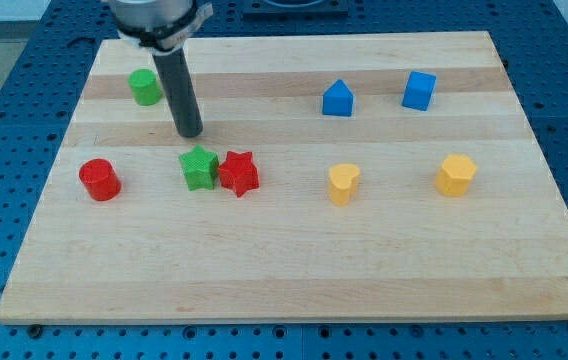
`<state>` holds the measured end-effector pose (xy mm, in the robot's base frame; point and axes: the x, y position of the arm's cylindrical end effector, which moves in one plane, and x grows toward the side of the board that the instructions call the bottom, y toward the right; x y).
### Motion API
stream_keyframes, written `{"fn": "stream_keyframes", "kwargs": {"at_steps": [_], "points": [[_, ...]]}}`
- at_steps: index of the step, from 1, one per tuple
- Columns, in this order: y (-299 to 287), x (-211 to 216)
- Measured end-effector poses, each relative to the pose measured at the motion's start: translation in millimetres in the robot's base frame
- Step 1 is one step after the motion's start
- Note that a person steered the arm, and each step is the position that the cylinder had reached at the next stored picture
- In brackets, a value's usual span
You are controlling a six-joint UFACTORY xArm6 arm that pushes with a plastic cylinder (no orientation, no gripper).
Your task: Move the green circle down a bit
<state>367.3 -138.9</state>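
Pale wooden board [294,280] on a blue perforated bench, bearing: small green cylinder, the task's green circle [145,87], near the view's top-left corner; red cylinder [99,179]; green star block [198,167] touching red star block [238,173]; two blue blocks [337,99] [419,90]; two yellow blocks [343,184] [456,174]. Straight dark rod, no pincer fitted and nothing held, my tip [190,133] resting to the right of and below the green circle, just above the green star; a downward push would, by my judgement, need my tip above the circle first. Arm housing cut off at the view's top.
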Motion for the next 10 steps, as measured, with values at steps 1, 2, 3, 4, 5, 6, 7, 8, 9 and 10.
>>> {"fn": "stream_keyframes", "kwargs": {"at_steps": [1,2,3,4,5,6,7,8,9,10], "points": [[1,-41],[-9,-85],[-42,-114],[-84,-111],[-107,-72],[-106,-39],[-107,-71],[-111,-107],[-100,-100],[-92,-64]]}}
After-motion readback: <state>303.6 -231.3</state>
